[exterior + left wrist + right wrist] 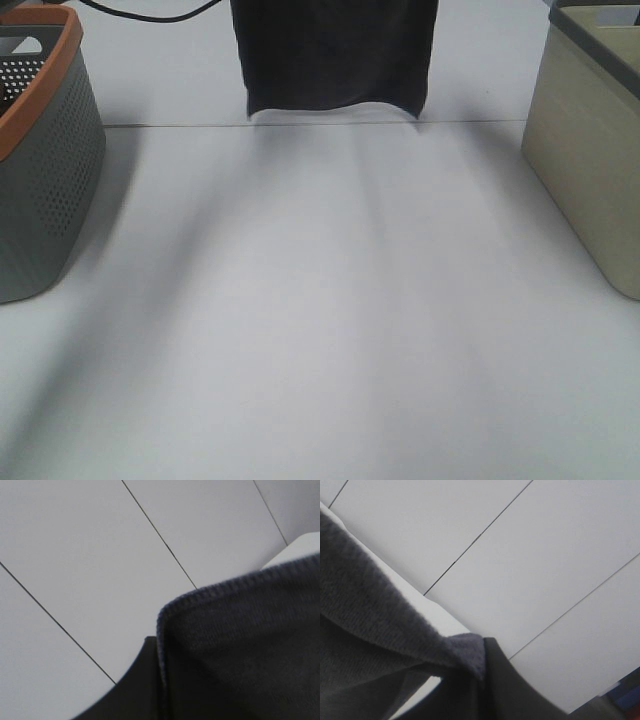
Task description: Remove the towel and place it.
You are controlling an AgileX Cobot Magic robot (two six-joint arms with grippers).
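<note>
The towel (335, 55), dark charcoal, hangs in the air at the top middle of the exterior high view, its lower edge a little above the white table (320, 320). Neither arm shows in that view. In the left wrist view a hemmed corner of the towel (240, 655) runs into my left gripper (160, 680), whose dark finger (132, 695) lies against the cloth. In the right wrist view another corner of the towel (462, 652) is pinched at my right gripper (482, 675) beside its dark finger (515, 695). Both grippers are shut on the towel.
A grey perforated basket with an orange rim (45, 170) stands at the left edge. A beige bin with a grey rim (590, 170) stands at the right edge. A black cable (150, 14) hangs in the air at the back left.
</note>
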